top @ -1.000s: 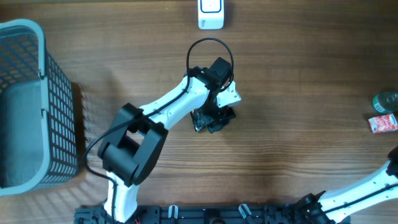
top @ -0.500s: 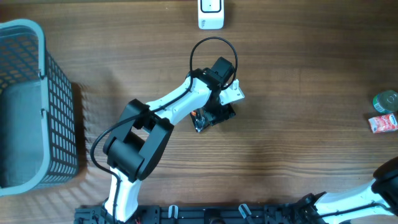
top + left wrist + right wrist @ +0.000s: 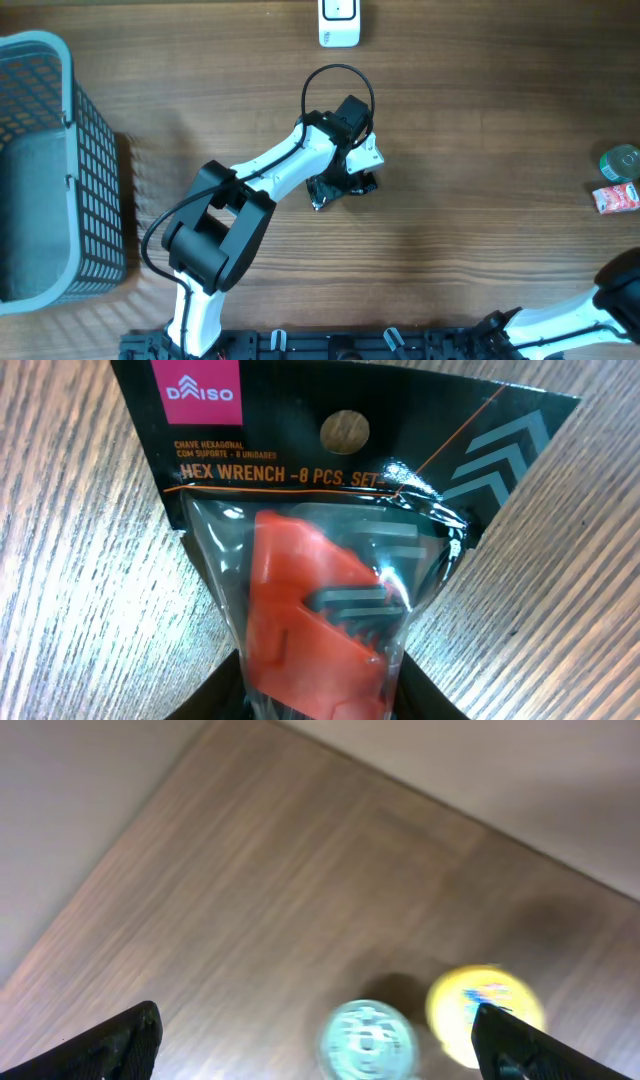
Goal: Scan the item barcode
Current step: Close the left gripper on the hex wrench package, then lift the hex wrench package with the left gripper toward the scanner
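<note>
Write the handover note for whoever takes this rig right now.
Left gripper: jaws against both sides of the hex wrench pack, lying on the table.
Right gripper: open, holding nothing.
White device, probably the scanner: at the table's far edge.
Done: pack reached; not lifted. Left: lift it, find the barcode, present it to the device.

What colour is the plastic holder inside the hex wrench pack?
Orange-red. The holder sits inside the hex wrench pack; the left wrist view shows it best.
</note>
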`<state>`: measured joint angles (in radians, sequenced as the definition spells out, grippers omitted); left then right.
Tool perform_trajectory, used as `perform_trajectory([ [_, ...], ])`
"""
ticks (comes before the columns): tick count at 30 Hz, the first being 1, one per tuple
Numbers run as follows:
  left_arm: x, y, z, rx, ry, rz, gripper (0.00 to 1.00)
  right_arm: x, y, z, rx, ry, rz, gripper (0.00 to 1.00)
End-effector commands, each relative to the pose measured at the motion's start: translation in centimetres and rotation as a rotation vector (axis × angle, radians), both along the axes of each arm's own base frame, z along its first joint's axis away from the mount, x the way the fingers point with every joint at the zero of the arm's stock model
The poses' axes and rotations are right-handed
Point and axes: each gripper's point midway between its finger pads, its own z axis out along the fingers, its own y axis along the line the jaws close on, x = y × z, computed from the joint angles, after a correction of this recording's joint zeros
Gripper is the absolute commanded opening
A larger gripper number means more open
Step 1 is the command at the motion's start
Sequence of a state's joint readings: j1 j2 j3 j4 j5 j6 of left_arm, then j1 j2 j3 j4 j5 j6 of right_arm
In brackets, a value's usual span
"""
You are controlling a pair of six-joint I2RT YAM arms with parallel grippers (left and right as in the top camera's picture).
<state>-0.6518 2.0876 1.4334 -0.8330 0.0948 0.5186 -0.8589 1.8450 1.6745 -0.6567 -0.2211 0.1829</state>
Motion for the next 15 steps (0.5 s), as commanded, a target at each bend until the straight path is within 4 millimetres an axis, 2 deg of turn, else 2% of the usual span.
perform_trajectory([
  [1, -2.1, 2.0, -3.5, 0.078, 0.095, 0.040, 0.30, 2.5, 2.8, 1.5, -0.050, -0.006, 0.075, 1.00],
  [8, -0.9, 1.0, -3.3, 0.040, 0.054, 0.115, 0.22, 5.1, 5.8, 1.4, -0.120, 0.048, 0.120, 1.00],
  [11, 0.4, -0.4, -1.9, -0.022, 0.023, 0.230, 0.17, 5.8, 6.8, 1.4, -0.120, 0.048, 0.144, 1.00],
  [15, 1.4, -2.3, 0.2, -0.132, 0.021, 0.359, 0.16, 6.6, 7.5, 0.5, -0.109, 0.061, 0.165, 1.00],
])
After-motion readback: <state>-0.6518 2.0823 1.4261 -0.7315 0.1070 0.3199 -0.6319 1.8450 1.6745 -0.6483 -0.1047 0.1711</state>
